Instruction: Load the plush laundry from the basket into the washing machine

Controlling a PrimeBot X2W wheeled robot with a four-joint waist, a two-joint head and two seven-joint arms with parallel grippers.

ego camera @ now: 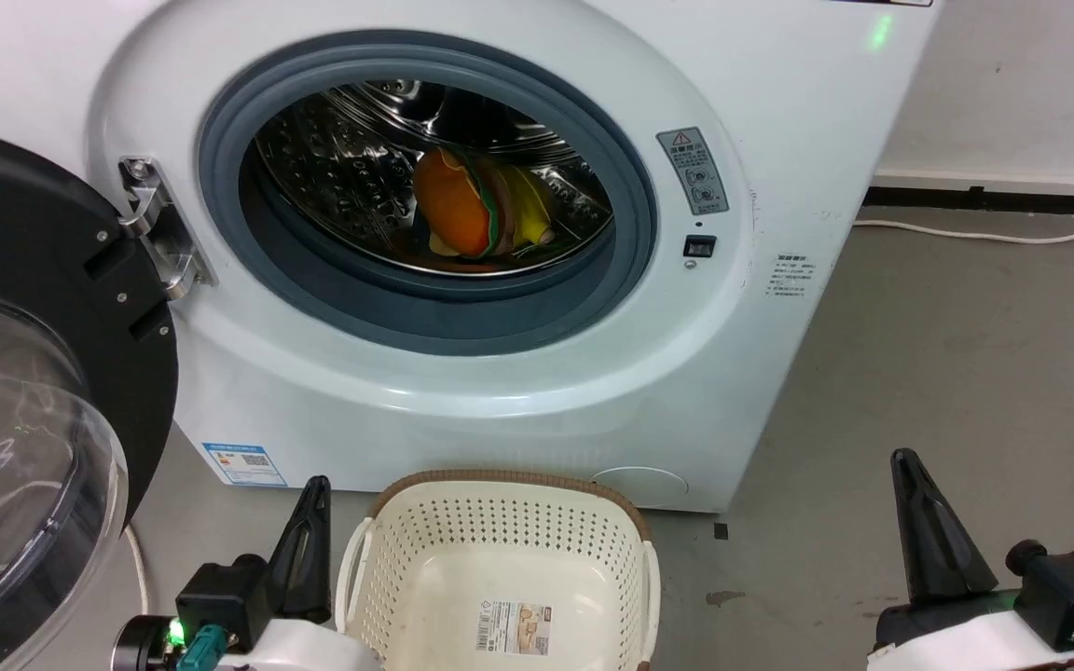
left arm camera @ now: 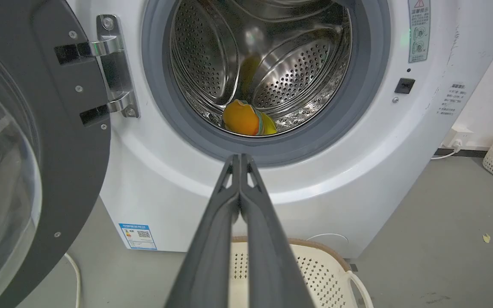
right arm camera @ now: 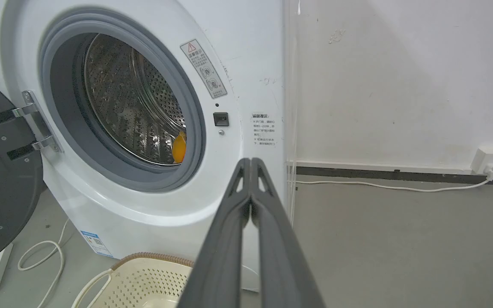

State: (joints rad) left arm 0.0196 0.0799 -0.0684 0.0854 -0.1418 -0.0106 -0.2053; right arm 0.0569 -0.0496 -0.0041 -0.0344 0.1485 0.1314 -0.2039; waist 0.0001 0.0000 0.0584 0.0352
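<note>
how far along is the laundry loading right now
Done: the plush laundry lies inside the drum of the washing machine, and the basket holds nothing but its paper label. In hand: nothing; the left gripper and right gripper are both shut and empty, outside the opening. Left: loading looks finished; the door stands open, if closing it counts.

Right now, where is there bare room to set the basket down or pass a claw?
Bare floor between washing machine, wall cable and right claw. Crowded on the left: open door, cord, left claw beside the basket.
</note>
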